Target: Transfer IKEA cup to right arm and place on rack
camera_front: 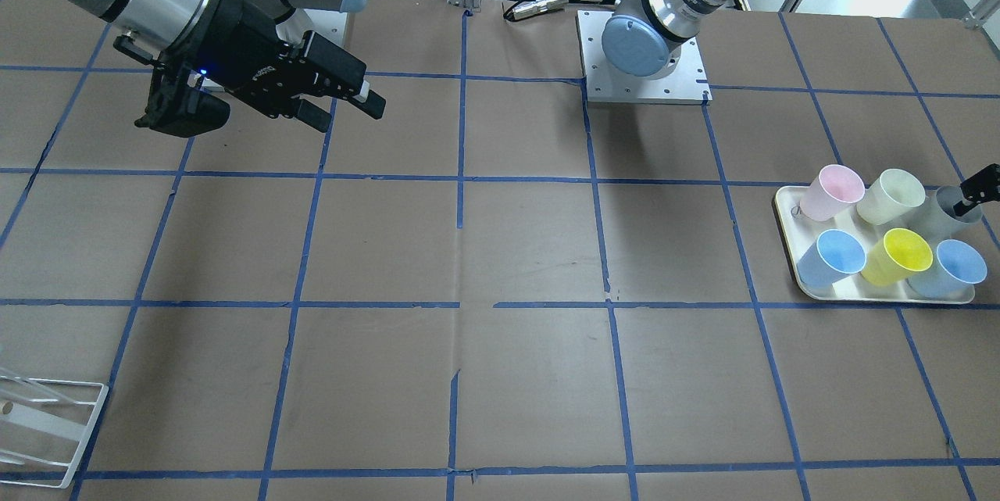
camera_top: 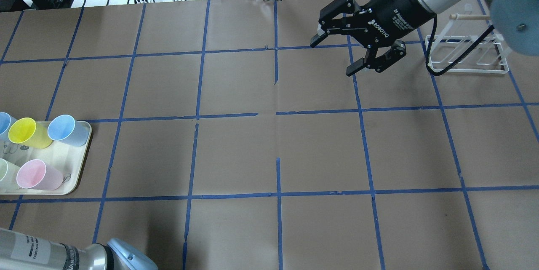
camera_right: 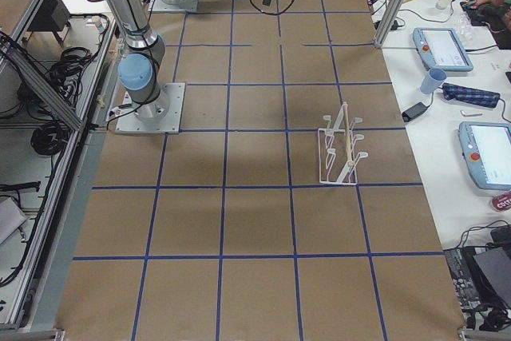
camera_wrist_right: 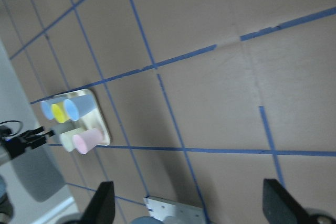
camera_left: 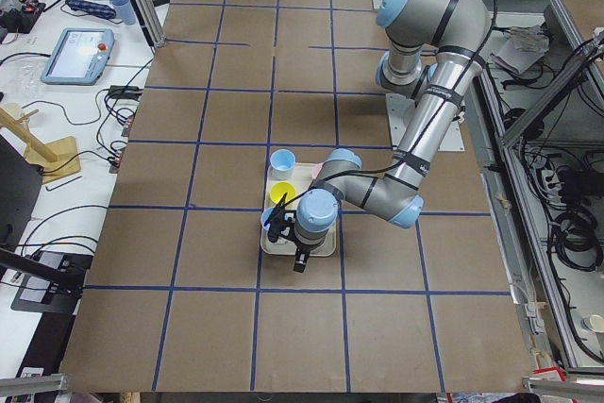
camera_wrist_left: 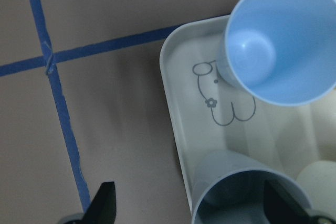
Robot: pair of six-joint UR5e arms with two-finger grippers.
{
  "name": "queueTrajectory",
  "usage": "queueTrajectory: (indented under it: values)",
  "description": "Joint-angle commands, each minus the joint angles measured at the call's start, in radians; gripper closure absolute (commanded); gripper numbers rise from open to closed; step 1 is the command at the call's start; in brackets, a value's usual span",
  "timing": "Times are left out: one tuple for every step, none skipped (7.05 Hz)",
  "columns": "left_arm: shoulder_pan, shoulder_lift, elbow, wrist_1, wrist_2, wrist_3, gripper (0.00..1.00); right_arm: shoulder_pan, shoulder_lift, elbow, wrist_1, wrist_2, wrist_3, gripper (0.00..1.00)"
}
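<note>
The pale grey IKEA cup [camera_front: 947, 212] stands upright at the far corner of a cream tray [camera_front: 883, 294], at the table's left end. My left gripper [camera_front: 976, 192] is open at its rim. In the left wrist view the cup [camera_wrist_left: 236, 182] sits at the bottom, with one finger inside the rim and the other finger [camera_wrist_left: 105, 203] outside over the table. My right gripper [camera_top: 337, 57] is open and empty, held above the table beside the white wire rack [camera_top: 465, 53]. The rack also shows in the exterior right view [camera_right: 339, 153].
The tray also holds a pink cup [camera_front: 832, 192], a cream-green cup [camera_front: 891, 196], a yellow cup [camera_front: 898, 255] and two light blue cups [camera_front: 832, 257]. One light blue cup [camera_wrist_left: 278, 45] stands close beside the grey one. Brown paper with blue tape lines covers the table.
</note>
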Motion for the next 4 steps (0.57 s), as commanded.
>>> queueTrajectory:
  values:
    - [0.005, -0.014, -0.001, 0.001, 0.022, 0.03, 0.0, -0.035, 0.01, 0.013, -0.014, 0.271, -0.006, 0.0]
    - [0.005, -0.027, -0.006, 0.004, 0.022, 0.031, 0.0, -0.036, 0.013, 0.06, -0.026, 0.333, -0.073, 0.0]
    - [0.005, -0.03, -0.004, 0.004, 0.019, 0.048, 0.03, -0.038, 0.004, 0.095, -0.066, 0.367, -0.131, 0.0]
    - [0.005, -0.03, -0.004, 0.004, 0.019, 0.048, 0.37, -0.032, -0.01, 0.106, -0.08, 0.425, -0.14, 0.0]
